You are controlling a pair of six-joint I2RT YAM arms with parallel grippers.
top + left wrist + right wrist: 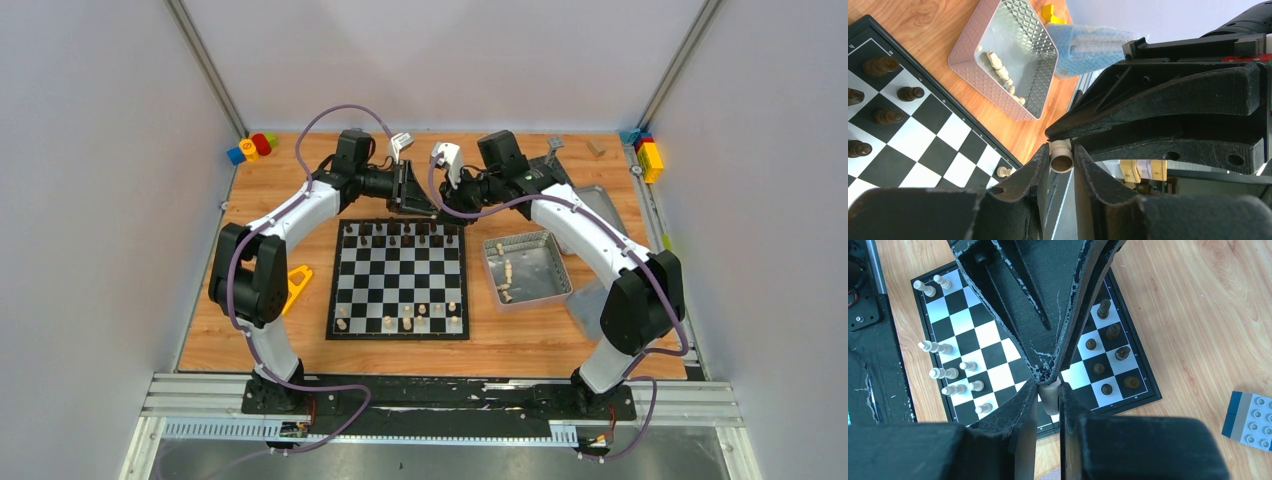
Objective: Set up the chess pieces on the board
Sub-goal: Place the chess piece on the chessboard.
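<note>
Over the far edge of the board [398, 285], both grippers meet on one cream chess piece [1061, 157]. My left gripper [1061, 161] is shut on its base end. My right gripper [1049, 396] is shut on the same piece [1049, 392], fingertip to fingertip with the left one. In the top view the left gripper [428, 207] and the right gripper [447, 203] touch and almost hide the piece. Dark pieces [400, 232] stand on the far rows, cream pieces [405, 318] on the near rows. More cream pieces [506, 275] lie in the metal tin [491, 278].
The tin sits just right of the board, with its lid [600, 205] behind it and a clear plastic bag [590, 300] beside it. Coloured bricks lie at the back left [252, 147] and back right [648, 155]. A yellow part [296, 285] lies left of the board.
</note>
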